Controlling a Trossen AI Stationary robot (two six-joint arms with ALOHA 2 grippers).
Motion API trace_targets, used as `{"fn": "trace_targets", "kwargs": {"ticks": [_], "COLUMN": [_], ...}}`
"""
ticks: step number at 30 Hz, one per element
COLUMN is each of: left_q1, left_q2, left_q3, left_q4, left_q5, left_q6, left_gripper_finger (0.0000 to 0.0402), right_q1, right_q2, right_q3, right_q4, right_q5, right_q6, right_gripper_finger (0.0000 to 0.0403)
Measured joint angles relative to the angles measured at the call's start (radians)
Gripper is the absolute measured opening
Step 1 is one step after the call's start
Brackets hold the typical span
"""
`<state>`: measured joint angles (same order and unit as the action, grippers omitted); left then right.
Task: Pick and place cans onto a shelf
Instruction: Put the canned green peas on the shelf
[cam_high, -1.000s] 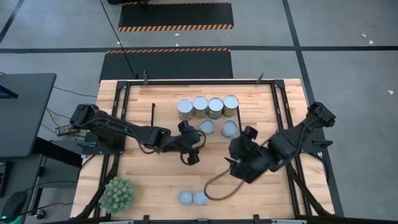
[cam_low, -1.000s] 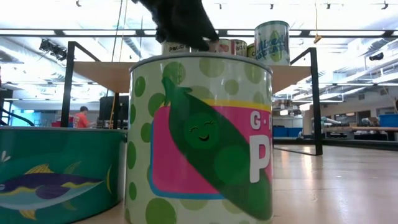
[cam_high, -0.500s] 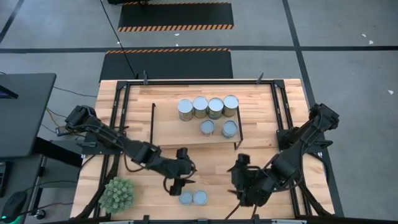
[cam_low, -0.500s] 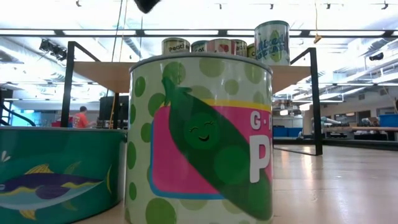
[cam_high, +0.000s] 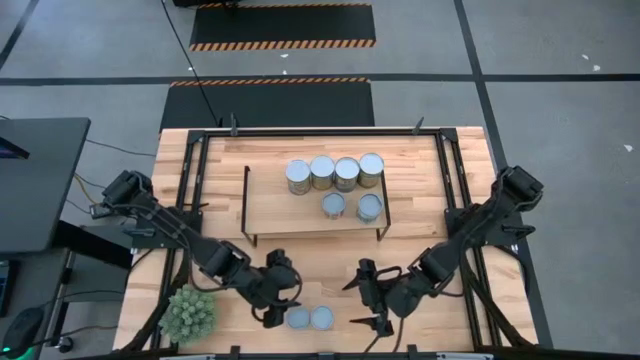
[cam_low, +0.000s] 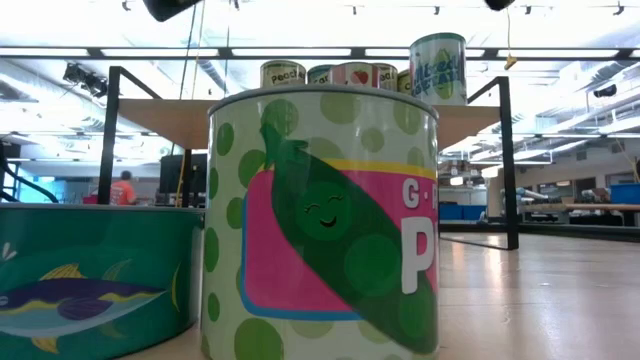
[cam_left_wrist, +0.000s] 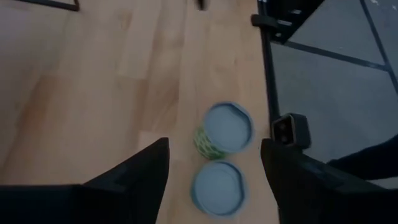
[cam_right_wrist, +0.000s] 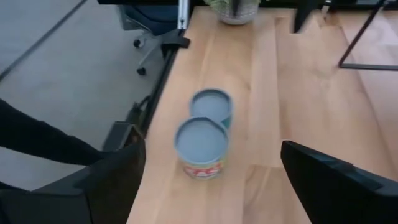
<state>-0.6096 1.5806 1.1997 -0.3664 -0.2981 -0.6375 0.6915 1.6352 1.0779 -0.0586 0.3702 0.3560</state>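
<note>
The left claw (cam_high: 276, 306) hung open just left of two blue-topped cans (cam_high: 310, 318) near the front edge of the tabletop (cam_high: 440, 170). The right claw (cam_high: 366, 298) was wide open just right of them. Bare wood lay between these cans and the shelf (cam_high: 290, 212), where six more cans (cam_high: 334, 172) stood. Up close, one can showed a smiling pea pod and a big "P".
</note>
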Motion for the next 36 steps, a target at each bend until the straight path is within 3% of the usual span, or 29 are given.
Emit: {"fn": "trace_targets", "kwargs": {"ticks": [8,25,36], "left_q1": [-0.044,-0.057,-0.057], "left_q2": [0.0,-0.009,-0.05], "left_q3": [0.0,0.001,0.001], "left_q4": [-0.017,-0.063,-0.25], "left_q5": [0.007,0.031,0.038], "left_q6": [-0.018,-0.035,-0.068], "left_gripper_finger": [0.025,0.0249,0.0249], "right_q1": [-0.056,-0.093,-0.119], "right_q2": [0.097,0.333,0.361], "right_q3": [0.027,0.284,0.323], "right_q4": [0.089,0.083,-0.016], "right_q5": [-0.049,-0.13,-0.137], "right_q6": [-0.059,-0.127,-0.147], "right_gripper_finger": [0.0386,0.0387,0.0388]}}
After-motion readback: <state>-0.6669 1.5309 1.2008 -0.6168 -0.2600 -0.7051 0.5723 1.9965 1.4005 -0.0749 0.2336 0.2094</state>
